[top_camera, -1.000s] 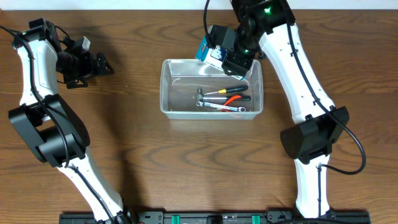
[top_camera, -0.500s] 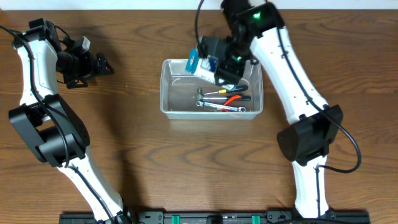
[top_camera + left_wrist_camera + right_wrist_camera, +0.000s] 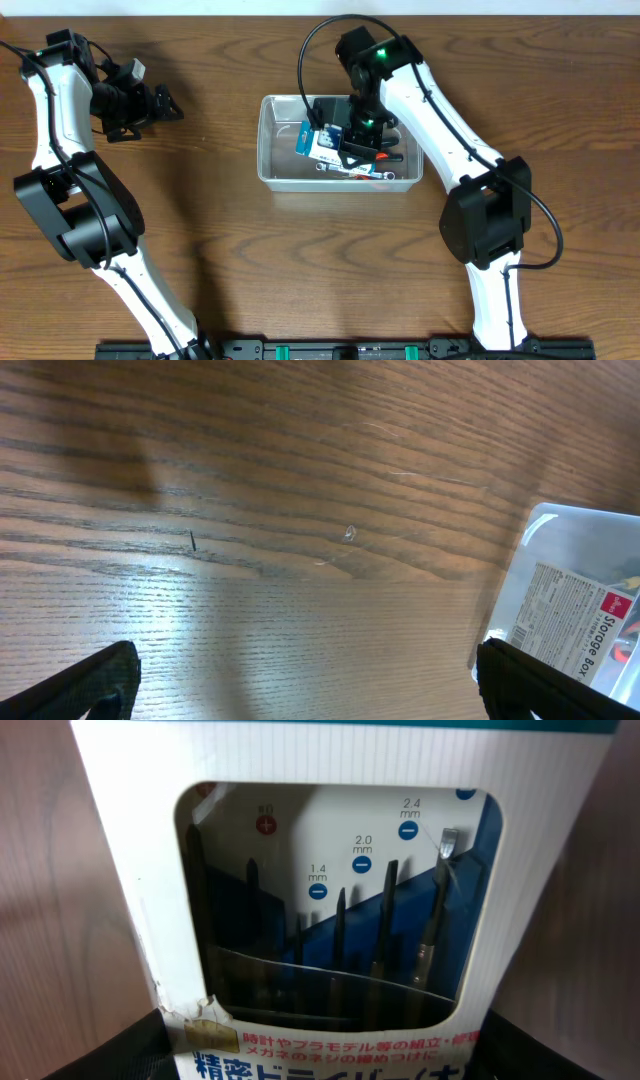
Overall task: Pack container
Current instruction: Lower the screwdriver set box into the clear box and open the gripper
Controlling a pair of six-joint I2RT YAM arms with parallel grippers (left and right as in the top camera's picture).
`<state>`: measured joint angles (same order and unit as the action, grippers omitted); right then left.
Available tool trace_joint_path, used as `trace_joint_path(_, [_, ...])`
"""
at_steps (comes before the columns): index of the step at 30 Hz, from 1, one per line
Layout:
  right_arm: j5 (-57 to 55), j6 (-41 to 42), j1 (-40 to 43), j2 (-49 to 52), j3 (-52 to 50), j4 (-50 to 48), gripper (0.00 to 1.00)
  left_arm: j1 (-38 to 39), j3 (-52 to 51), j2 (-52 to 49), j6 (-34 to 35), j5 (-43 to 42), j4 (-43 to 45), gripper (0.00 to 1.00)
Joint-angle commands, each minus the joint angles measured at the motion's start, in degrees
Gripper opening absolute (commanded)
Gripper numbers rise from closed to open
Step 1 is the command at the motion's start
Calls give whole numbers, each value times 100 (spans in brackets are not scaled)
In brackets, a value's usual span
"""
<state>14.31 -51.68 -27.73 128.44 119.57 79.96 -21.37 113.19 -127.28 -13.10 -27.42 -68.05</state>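
Container (image 3: 264,150): clear rectangular plastic tub with rounded corners and a rimmed edge. It stands on the wooden table (image 3: 300,270) at the middle of the far half, long side across the overhead view. In the left wrist view one rounded corner of the container (image 3: 545,525) shows at the right edge, with a printed label behind its wall.

Contents: a metal spanner (image 3: 347,173) lies along the near wall. A red-handled hand tool (image 3: 378,160) lies just beside it, toward the right end. Other tools under the arm are hidden.

Screwdriver set box (image 3: 320,143): blue-and-white printed carton, positioned inside the outline of the container, left of centre and tilted. Whether it touches the container floor cannot be told. In the right wrist view the screwdriver set box (image 3: 330,840) fills the frame. A cut-out window shows a row of slim dark precision drivers, with size marks printed above them.

Right gripper (image 3: 338,140): reaches over the far rim into the container and pinches the carton. In the right wrist view the right gripper (image 3: 330,1055) has one dark finger at each lower corner, pressed against opposite sides of the carton.

Left gripper (image 3: 160,103): sits at the far left of the table, well apart from the container, pointing toward it. In the left wrist view the left gripper (image 3: 310,685) has its jaws spread wide, with only bare table between them.
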Motion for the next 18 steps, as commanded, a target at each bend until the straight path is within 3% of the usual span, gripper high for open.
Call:
trace_joint_path(1, [48,-90,0,-168,-127,-90,44,-11,116,170,-7,28,-15,98])
trace_joint_path(18, [24,-83,44,-166,-778,-643,47,-11,116,170,-7,28,-13,98])
